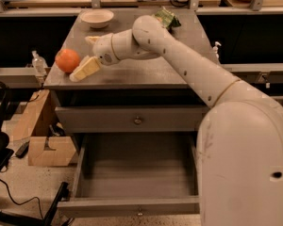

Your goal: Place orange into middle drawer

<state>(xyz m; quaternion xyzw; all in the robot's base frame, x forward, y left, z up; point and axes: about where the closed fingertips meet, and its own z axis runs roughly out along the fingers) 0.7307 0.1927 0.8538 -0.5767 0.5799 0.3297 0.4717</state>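
The orange [67, 60] rests on the left edge of the grey cabinet top [146, 65]. My gripper [81, 58] is open just to the right of the orange. Its near pale finger [85, 68] lies low beside the fruit, and the far finger [92, 40] sits behind it. The orange is at the mouth of the fingers and is not held. The middle drawer [137, 173] at the bottom of the cabinet is pulled out and has nothing in it. Its front panel [132, 206] faces me.
A white bowl [97, 18] and a green snack bag [166, 19] sit at the back of the top. A closed knobbed drawer front [134, 120] is above the open one. A cardboard box [47, 149], a bottle [37, 62] and black chair parts [0, 145] stand at the left.
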